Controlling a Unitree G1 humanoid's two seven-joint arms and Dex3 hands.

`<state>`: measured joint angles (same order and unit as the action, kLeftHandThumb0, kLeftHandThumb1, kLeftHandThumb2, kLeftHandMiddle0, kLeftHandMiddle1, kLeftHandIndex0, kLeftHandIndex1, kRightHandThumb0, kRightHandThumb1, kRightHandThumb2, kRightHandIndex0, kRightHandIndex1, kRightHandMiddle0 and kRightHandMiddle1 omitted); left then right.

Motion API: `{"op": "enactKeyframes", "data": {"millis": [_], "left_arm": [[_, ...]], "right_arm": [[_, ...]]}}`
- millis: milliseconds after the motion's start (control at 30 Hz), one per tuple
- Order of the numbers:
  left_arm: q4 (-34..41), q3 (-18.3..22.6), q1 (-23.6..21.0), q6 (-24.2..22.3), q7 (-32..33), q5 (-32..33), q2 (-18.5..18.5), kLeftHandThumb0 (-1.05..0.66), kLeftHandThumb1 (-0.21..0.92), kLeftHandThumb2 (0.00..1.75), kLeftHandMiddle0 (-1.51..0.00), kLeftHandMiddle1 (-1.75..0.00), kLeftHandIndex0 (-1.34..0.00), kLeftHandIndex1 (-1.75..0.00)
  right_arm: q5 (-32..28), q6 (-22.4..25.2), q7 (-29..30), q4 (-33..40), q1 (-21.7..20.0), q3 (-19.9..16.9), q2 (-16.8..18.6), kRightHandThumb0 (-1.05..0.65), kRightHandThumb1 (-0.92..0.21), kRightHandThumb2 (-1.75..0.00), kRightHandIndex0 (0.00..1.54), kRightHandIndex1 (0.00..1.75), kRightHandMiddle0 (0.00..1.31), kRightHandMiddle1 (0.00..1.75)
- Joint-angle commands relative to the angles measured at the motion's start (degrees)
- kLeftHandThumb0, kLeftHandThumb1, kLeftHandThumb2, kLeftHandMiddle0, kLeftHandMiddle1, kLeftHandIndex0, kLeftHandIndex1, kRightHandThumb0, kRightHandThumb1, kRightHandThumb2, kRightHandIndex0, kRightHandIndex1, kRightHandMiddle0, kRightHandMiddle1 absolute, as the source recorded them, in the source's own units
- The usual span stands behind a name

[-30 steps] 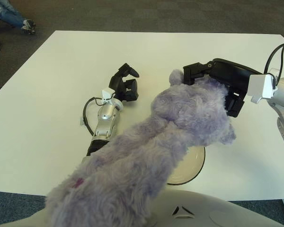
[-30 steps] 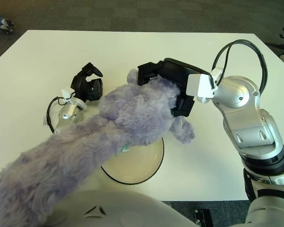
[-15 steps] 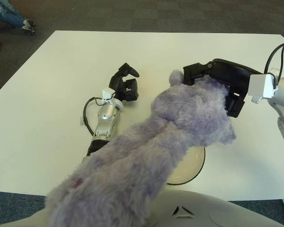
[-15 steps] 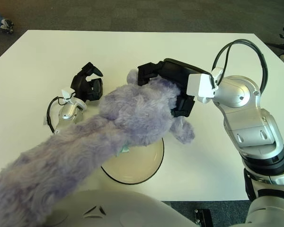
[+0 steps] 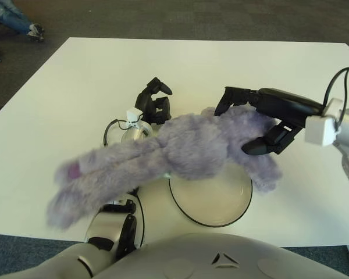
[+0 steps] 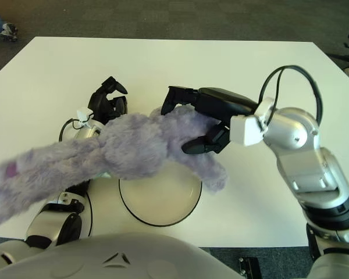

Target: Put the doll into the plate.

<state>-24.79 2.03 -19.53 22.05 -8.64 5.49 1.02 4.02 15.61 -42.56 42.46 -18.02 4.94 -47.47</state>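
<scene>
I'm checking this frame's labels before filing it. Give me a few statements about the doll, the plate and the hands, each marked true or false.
1. The doll is purple. True.
2. The doll lies wholly inside the plate. False: only part of it overlaps the plate's far rim; its legs stretch off to the robot's left.
3. The right hand is at the doll's head end, fingers spread. True.
4. The left hand grips the doll's leg. False: it shows just beyond the doll's body, holding nothing.
5. The plate is square. False: it is round with a dark rim.
</scene>
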Motion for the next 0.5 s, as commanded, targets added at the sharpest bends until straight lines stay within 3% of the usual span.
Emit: {"op": "enactKeyframes", "data": {"millis": [0,67,100,133,167,267,333,467], "left_arm": [[0.0,-0.1,0.5,0.2,0.3,-0.5,-0.3,-0.45,0.42,1.19,-1.22,-1.75,-0.53,-1.75],[-0.1,-0.1,0.4,0.3,0.3,-0.6,-0.3,-0.45,0.42,1.19,-1.22,-1.75,-0.53,-1.75],[-0.1,0.0,0.4,0.4,0.4,-0.6,-0.2,-0.45,0.41,1.19,-1.23,-1.75,-0.53,-1.75],[-0.2,0.0,0.4,0.5,0.5,-0.7,-0.2,-0.45,0.41,1.2,-1.23,-1.75,-0.54,-1.75],[-0.2,-0.1,0.4,0.7,0.6,-0.8,-0.1,-0.45,0.41,1.2,-1.23,-1.75,-0.54,-1.75],[-0.3,-0.1,0.3,0.9,0.7,-0.9,0.0,-0.45,0.4,1.22,-1.23,-1.75,-0.55,-1.75],[-0.3,-0.1,0.3,0.9,0.6,-0.9,0.0,-0.45,0.39,1.22,-1.23,-1.75,-0.55,-1.75],[-0.4,0.0,0.3,1.0,0.4,-0.8,0.0,-0.46,0.39,1.23,-1.23,-1.75,-0.56,-1.75]], "right_arm": [[-2.3,1.0,-4.1,-5.0,-9.7,-0.5,-1.8,-0.27,-0.33,-1.15,0.07,0.79,0.0,1.03],[-1.7,0.5,-3.8,-4.5,-8.9,-0.6,-1.5,-0.27,-0.29,-1.16,0.07,0.77,0.0,1.03],[-6.4,4.5,-3.2,-2.9,-5.3,-2.1,1.2,-0.26,-0.27,-1.16,0.07,0.76,0.0,1.03],[-10.1,7.5,-2.9,-1.7,-2.6,-3.2,3.2,-0.35,-0.49,-1.06,0.05,0.59,0.0,0.79],[-6.7,5.6,-2.8,0.8,-1.9,-3.8,0.9,-0.38,-0.57,-1.01,0.04,0.52,0.0,0.7],[0.3,0.2,-2.6,2.3,-1.7,-3.3,-3.4,-0.34,-0.45,-1.06,0.11,0.39,0.0,0.82],[0.4,-0.4,-2.5,1.6,-1.1,-3.2,-2.9,-0.31,-0.34,-1.12,0.12,0.38,0.0,0.88],[0.8,-1.2,-2.5,1.4,-0.7,-3.3,-2.7,-0.28,-0.27,-1.15,0.12,0.38,0.0,0.91]]}}
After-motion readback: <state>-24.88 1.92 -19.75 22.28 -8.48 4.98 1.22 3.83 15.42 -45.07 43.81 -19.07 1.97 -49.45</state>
